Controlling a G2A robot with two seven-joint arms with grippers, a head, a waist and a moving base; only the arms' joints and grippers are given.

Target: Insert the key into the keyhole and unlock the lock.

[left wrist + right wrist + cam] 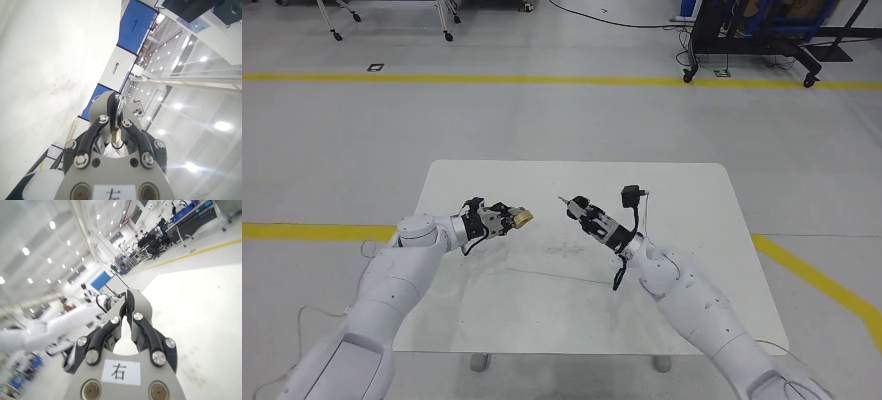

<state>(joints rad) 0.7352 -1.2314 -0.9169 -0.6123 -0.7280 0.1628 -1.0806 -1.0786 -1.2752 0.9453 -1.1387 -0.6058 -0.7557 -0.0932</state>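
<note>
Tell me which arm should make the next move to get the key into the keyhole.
Right. The right gripper is shut on the key, its tip pointing across a gap at the lock, which the left gripper holds above the table. Left probably should just hold steady.

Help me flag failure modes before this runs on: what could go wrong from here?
1. The left gripper holds the lock and the right gripper the key, apart in mid-air over the table; slight misalignment could make the tip strike the lock's body instead of entering.
2. The key's grip looks slight, so contact might twist it or drop it.
</note>
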